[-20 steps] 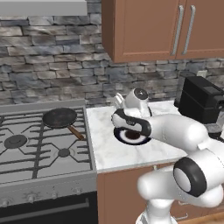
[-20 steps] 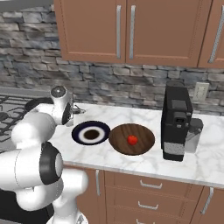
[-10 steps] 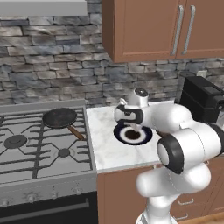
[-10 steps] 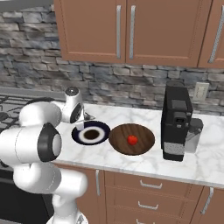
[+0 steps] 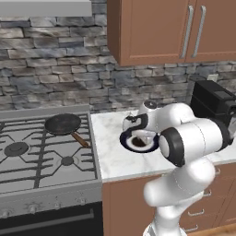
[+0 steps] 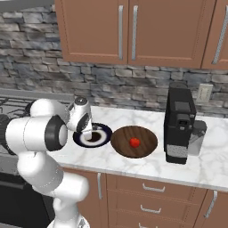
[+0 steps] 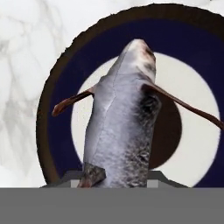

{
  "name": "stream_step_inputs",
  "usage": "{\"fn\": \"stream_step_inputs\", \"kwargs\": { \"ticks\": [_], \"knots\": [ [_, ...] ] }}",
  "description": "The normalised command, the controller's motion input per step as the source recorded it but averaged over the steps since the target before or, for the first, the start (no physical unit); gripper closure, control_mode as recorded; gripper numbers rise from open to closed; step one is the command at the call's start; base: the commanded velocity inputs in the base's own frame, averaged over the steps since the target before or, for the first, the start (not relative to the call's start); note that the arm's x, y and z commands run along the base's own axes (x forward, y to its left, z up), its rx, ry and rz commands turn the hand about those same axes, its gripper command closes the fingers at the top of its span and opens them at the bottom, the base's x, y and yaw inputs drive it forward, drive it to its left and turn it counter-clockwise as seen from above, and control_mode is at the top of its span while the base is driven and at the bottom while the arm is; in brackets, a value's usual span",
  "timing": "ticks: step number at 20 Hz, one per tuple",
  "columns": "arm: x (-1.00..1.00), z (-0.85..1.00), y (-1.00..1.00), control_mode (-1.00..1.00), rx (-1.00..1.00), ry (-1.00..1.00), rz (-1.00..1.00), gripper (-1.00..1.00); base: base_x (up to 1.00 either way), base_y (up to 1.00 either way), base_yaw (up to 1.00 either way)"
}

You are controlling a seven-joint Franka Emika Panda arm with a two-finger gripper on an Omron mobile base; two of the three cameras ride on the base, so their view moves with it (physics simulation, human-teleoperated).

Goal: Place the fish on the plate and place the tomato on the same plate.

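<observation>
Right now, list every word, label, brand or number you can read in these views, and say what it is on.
None can be read.
Coffee machine: plain black, no lettering visible.
Cabinets: no marks.
Stove: front knobs too small to show any markings.
Plate, fish, bowl, tomato: no text.

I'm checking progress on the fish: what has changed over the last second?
The gripper, shut on the fish, swung from the counter's stove side to above the plate. The fish is not released yet. The tomato still sits in the brown bowl; plate, frying pan and coffee machine stayed put.
</observation>
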Motion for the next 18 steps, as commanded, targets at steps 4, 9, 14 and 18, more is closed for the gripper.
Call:
{"fn": "stream_step_inputs", "kwargs": {
  "ticks": [4,9,14,18],
  "knots": [
    [0.25,-0.49,-0.15,-1.00,-0.01,0.03,0.01,1.00,0.00,0.00,0.00],
    [0.32,-0.29,-0.04,-1.00,-0.01,0.01,0.01,1.00,0.00,0.00,0.00],
    [0.41,-0.17,0.00,-1.00,-0.05,0.04,0.00,1.00,0.00,0.00,0.00],
    [0.30,-0.01,0.00,-1.00,-0.05,0.04,0.00,-1.00,0.00,0.00,0.00]
  ]
}}
